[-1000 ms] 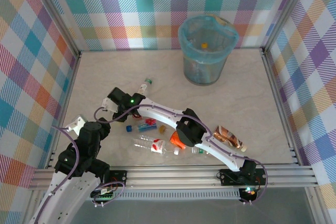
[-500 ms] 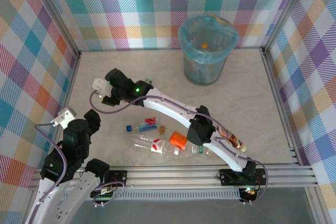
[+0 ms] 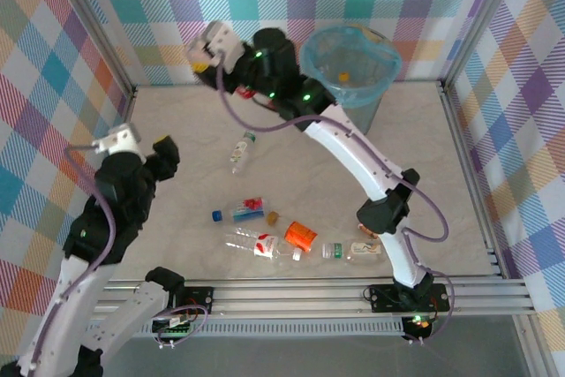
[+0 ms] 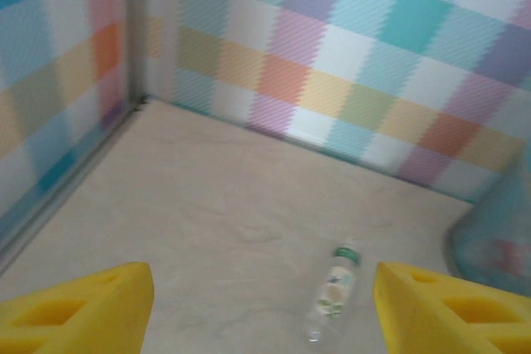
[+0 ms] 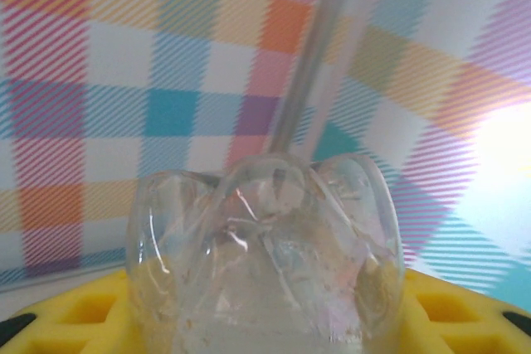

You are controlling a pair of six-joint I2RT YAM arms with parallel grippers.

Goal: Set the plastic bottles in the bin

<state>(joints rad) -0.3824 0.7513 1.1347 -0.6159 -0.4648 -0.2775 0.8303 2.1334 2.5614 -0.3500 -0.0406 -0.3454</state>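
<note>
The right gripper squeezes a clear bottle up high, left of the bin, likely to drop it in. The left gripper is open.

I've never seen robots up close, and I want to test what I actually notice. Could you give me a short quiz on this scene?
1. True or false: the left end effector is shut on a bottle.
2. What does the right end effector hold? A) an orange bottle B) a clear plastic bottle C) nothing
3. What colour is the cap of the lone bottle lying nearest the bin?

Key: 1 false, its fingers stand wide apart with nothing between them. 2 B. 3 green.
</note>
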